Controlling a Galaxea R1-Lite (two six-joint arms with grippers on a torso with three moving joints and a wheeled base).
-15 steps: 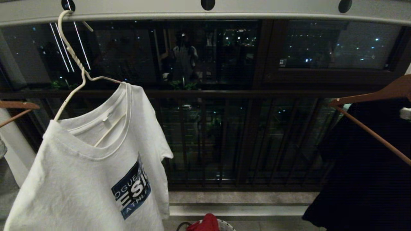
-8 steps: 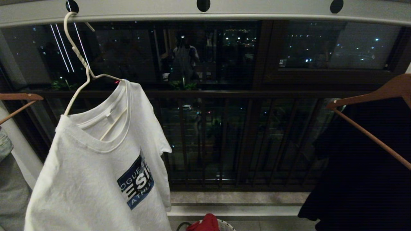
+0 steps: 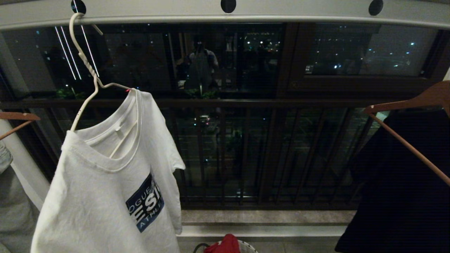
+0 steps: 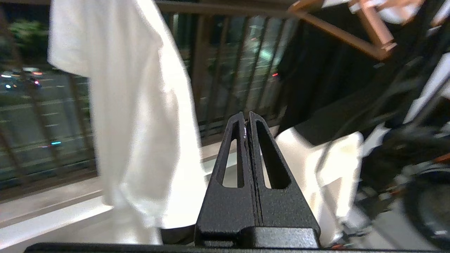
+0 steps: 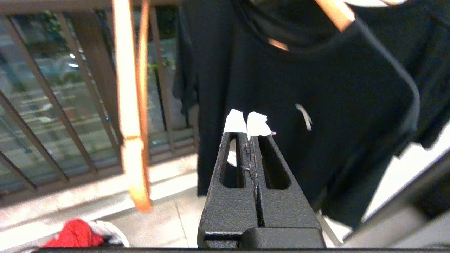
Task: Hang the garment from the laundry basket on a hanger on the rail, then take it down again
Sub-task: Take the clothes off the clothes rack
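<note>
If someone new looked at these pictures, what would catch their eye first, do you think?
Probably the white T-shirt with its blue print, hanging askew on a wire hanger hooked on the grey rail at upper left. Next, the black garment on a wooden hanger at right, and red cloth in the basket below.

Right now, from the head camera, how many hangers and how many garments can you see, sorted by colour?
White wire hanger: 1, hooked on the rail
Brown wooden hangers: 2 (left edge, right)
White T-shirt: 1
Black garment: 1
Grey garment at the left edge: 1
Red cloth in the basket: 1
Total: 3 hangers, 4 cloth items
</note>
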